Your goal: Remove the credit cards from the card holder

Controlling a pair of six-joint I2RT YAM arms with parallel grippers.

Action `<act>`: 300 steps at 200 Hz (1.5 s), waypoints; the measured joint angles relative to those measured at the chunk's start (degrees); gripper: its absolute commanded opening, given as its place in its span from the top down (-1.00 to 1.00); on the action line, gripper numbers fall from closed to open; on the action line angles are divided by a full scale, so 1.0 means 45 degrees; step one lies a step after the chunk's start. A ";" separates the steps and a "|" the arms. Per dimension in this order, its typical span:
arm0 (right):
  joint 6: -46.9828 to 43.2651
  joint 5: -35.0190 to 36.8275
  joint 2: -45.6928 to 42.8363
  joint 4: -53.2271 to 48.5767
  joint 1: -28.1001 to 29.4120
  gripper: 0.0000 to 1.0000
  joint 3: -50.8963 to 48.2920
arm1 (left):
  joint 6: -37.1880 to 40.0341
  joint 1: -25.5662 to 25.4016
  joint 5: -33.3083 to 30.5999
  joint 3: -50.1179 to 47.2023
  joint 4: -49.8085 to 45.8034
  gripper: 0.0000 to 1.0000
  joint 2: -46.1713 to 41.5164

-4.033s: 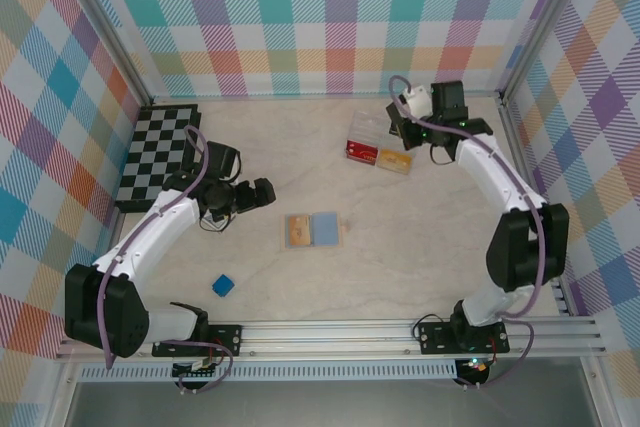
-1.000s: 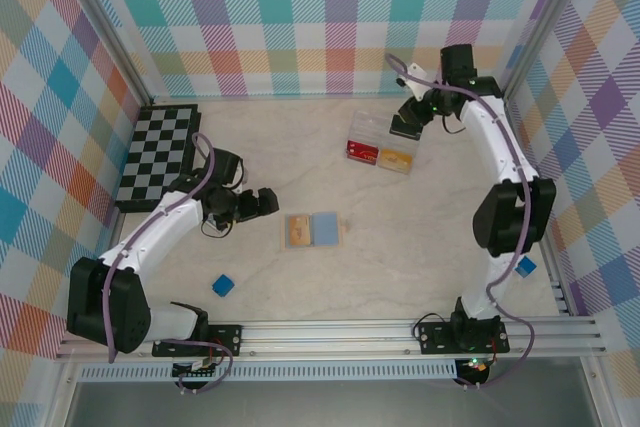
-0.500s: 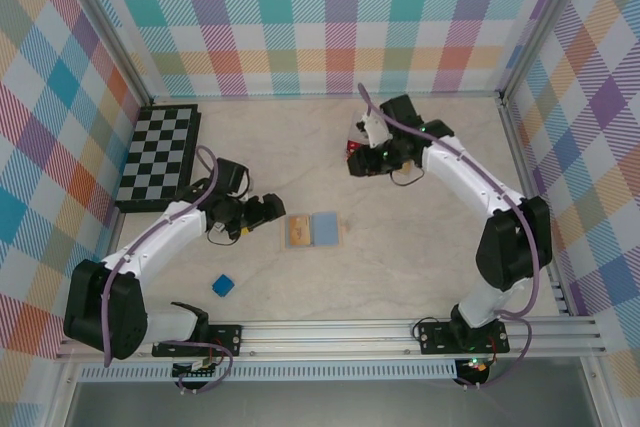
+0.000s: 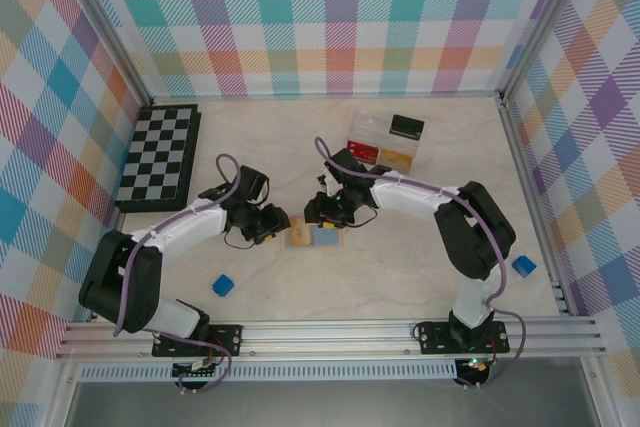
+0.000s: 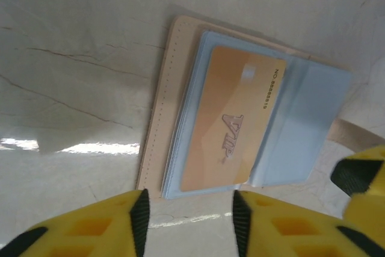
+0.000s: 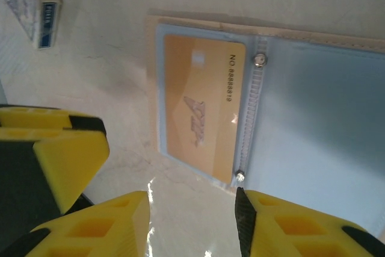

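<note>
Looking through both wrist cameras, you find the card holder (image 5: 310, 118) lying open and flat on the pale, marbled table (image 5: 72, 40). It sits just ahead of the left gripper (image 5: 189, 221) and just ahead of the right gripper (image 6: 192, 221), which face it from opposite sides. Both grippers stand part-open with only bare table between their yellow fingers; neither holds anything.

One card (image 5: 231, 127), gold with VIP lettering and a printed number, lies on the holder's panel straight ahead of each gripper's gap. The other panel shows plain light blue lining. You cannot tell whether a clear sleeve covers the card, and no second card is plain to see.

Expect the card to be thin, stiff, smooth and very light, hugging the soft lining, so little edge offers itself for pinching. The holder is likely light too, with a stitched tan rim, and may slide on the glossy table. Pin the bare panel with one gripper and take the card by a short edge with the other.
</note>
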 measured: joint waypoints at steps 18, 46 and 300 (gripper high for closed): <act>0.0306 0.0034 0.0699 0.0034 0.0117 0.26 0.0189 | -0.0063 -0.0102 -0.0019 0.0019 0.0146 0.43 0.0423; 0.0476 0.0180 0.1345 0.0049 0.0121 0.32 0.0447 | -0.0194 -0.0170 -0.0073 0.0165 0.0335 0.58 0.0986; 0.0170 -0.1214 0.2375 -0.0214 0.0121 0.62 0.1438 | -0.0223 -0.0170 -0.0131 0.0321 0.0661 0.84 0.1996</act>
